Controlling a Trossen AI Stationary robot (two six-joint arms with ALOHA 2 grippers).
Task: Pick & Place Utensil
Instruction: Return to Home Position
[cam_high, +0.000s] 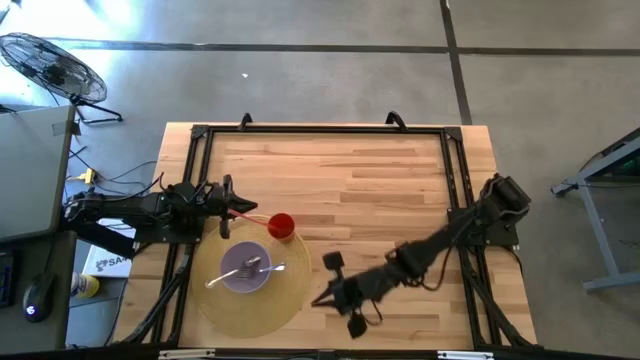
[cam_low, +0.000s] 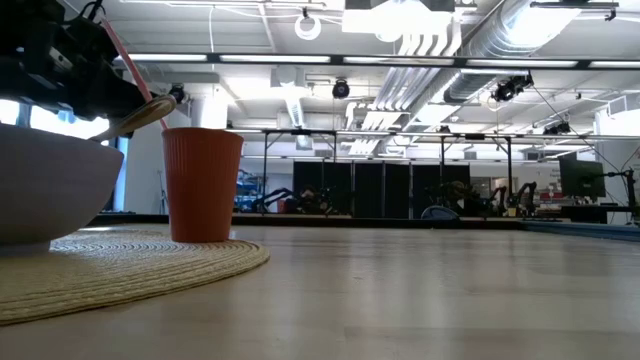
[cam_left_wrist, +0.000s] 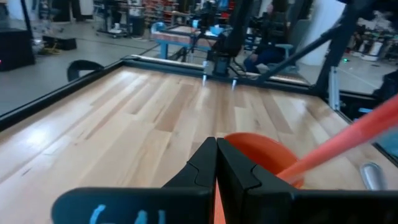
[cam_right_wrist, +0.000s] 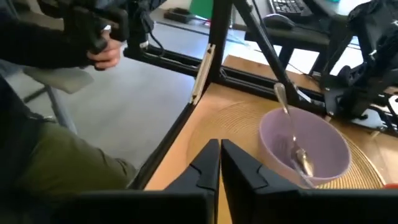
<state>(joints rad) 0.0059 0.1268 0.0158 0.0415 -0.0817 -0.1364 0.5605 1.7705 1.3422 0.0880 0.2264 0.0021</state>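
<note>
Writing: blue scrawl on left gripper (cam_left_wrist: 216, 144), unreadable. Its fingers are pressed together, at table's 9 o'clock beside orange cup (cam_high: 281, 226) with orange straw (cam_left_wrist: 348, 134). Right gripper (cam_right_wrist: 220, 146), fingers closed, hangs at 6 o'clock. Purple bowl (cam_high: 245, 270) holds silver utensils (cam_high: 262, 266) at 8 o'clock.

The left arm (cam_high: 130, 210) is lying low, up and to the left of the purple bowl (cam_high: 230, 274), its left gripper (cam_high: 240, 208) pointing past the bowl's far side, fingers (cam_left_wrist: 202, 169) pressing together. The right arm (cam_high: 450, 240) is stretching diagonally toward the bowl, right gripper (cam_high: 320, 298) just right of it, fingers (cam_right_wrist: 209, 163) closed.
</note>
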